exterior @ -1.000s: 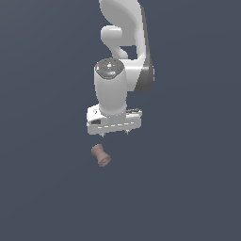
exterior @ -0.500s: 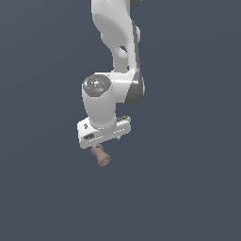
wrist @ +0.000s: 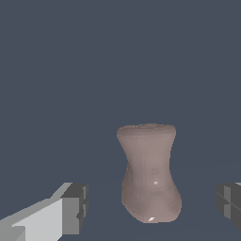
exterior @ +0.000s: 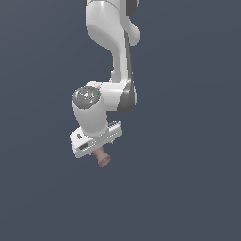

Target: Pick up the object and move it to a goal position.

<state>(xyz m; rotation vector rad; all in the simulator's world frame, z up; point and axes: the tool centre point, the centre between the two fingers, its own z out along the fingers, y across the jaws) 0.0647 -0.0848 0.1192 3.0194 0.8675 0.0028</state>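
A: What is seen nearest in the wrist view?

B: Two grey, blocky fingertips [wrist: 74, 208] are seen spread wide apart, with the object [wrist: 149, 172] framed between them and touched by neither. The gripper [wrist: 151, 207] is thus shown open.

A: How is the object described?

B: A matte, pinkish-brown spool is shown, pinched at the waist and flared at both ends, its surface smooth with two small highlights. It is set against a plain dark grey-blue ground [wrist: 94, 70].

A: What is added by the exterior view?

B: The glossy white arm [exterior: 110, 42] is shown reaching down, its rounded wrist housing above the flat white gripper [exterior: 96, 141]. The object [exterior: 101, 157] is seen just beneath it, partly hidden by it; the fingers cannot be made out there.
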